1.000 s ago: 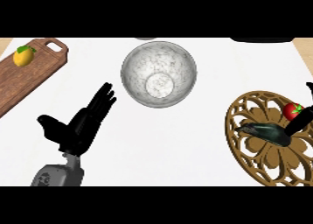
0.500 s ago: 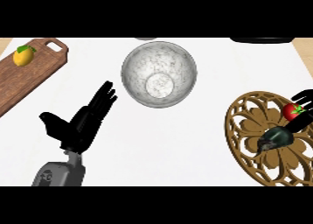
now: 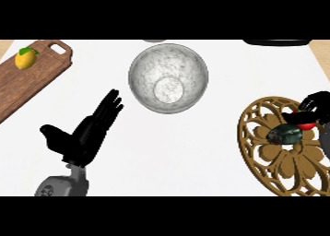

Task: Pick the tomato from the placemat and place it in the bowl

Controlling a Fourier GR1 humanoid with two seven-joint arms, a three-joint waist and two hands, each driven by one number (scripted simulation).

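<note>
The tomato (image 3: pixel 305 125) is clasped by the curled fingers of the right hand (image 3: pixel 317 108) over the placemat (image 3: pixel 276 156), well apart from the bowl (image 3: pixel 169 77). The left hand (image 3: pixel 86 133) is held flat, fingers straight, at lower left. A lemon (image 3: pixel 25 58) is seen on the board (image 3: pixel 21 87).

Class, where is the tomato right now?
In the head view it sits at the right, on the placemat, with the right hand curled round the tomato.
</note>
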